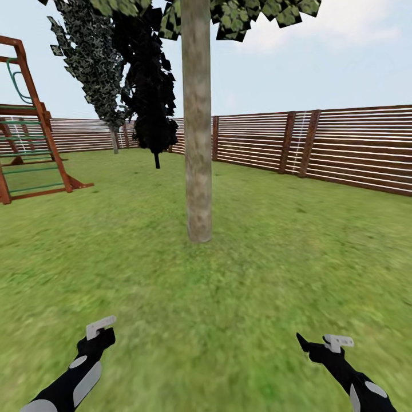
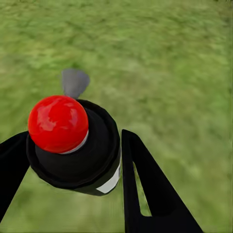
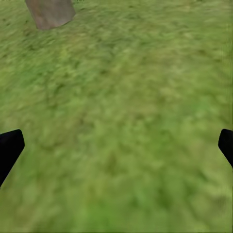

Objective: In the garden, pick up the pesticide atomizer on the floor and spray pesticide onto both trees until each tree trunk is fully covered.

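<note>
The thick, straight, pale grey-brown tree trunk [image 1: 197, 131] is seen at twelve o'clock on the green lawn [image 1: 274, 269]. The small black bottle-shaped pesticide atomizer with a red knob [image 2: 73, 141] is held pinched in the left pincer [image 1: 98, 332] at seven o'clock; it is judged light, rigid and smooth, best gripped around its round body. The right pincer [image 3: 116, 145], at five o'clock, is spread wide on nothing.

Your left gripper [image 1: 102, 332] sits low at seven o'clock, fingers [image 2: 145, 189] closed on the pesticide atomizer [image 2: 73, 141]. Your right gripper [image 1: 320, 346], at five o'clock, has its jaws spread wide.
</note>
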### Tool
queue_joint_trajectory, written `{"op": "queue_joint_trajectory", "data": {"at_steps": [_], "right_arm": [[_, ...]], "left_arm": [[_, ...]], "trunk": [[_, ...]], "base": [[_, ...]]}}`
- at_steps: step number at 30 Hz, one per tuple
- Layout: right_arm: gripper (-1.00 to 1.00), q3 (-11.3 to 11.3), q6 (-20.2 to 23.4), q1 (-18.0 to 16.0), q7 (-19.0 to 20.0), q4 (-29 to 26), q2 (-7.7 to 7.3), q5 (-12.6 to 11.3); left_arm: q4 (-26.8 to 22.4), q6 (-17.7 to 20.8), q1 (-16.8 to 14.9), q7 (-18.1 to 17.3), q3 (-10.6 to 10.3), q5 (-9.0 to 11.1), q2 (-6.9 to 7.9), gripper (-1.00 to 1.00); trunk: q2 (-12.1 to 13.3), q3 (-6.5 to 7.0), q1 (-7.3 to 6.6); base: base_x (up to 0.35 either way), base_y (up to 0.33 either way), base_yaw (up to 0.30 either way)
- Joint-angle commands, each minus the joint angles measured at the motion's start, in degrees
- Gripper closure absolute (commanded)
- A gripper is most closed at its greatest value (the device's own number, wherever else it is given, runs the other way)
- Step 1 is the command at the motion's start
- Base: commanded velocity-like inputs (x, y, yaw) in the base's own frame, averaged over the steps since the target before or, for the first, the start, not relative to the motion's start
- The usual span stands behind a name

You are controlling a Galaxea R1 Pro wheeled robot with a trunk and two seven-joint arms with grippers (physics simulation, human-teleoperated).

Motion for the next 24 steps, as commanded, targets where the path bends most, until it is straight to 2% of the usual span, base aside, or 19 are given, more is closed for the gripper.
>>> {"op": "queue_joint_trajectory", "data": {"at_steps": [1, 15, 17, 21, 24], "right_arm": [[-1.0, 0.0, 0.0, 0.0, 0.0, 0.0, -0.01, 0.01], [-1.0, 0.0, 0.0, 0.0, 0.0, -0.03, -0.05, -0.02], [-1.0, -0.02, 0.17, 0.0, 0.0, -0.03, -0.18, -0.19], [-1.0, -0.1, 3.44, 0.0, -0.02, -0.06, -0.28, -0.32], [-1.0, 0.04, 3.51, 0.0, -0.08, -0.06, -0.28, -0.24]], "left_arm": [[-0.01, 0.0, 0.0, 0.01, 0.0, -0.03, 0.0, 1.0], [-0.01, -0.03, 0.0, -0.03, -0.04, -0.03, 0.0, 1.0], [-0.01, -0.08, 0.0, -0.03, -0.08, -0.03, 0.0, 1.0], [-0.09, -0.09, 0.0, -0.08, -0.24, -0.05, -0.08, 1.0], [-0.13, -0.09, 0.0, -0.4, -2.43, -0.11, 0.07, 1.0]], "trunk": [[0.0, 0.0, 0.0], [0.0, 0.0, 0.0], [0.0, 0.0, 0.0], [0.0, 0.0, 0.0], [0.0, 0.0, 0.0]], "base": [[0.332, 0.0, 0.0], [0.323, 0.0, 0.0], [0.074, 0.0, 0.0], [0.006, 0.0, 0.0], [0.0, 0.0, 0.0]]}}
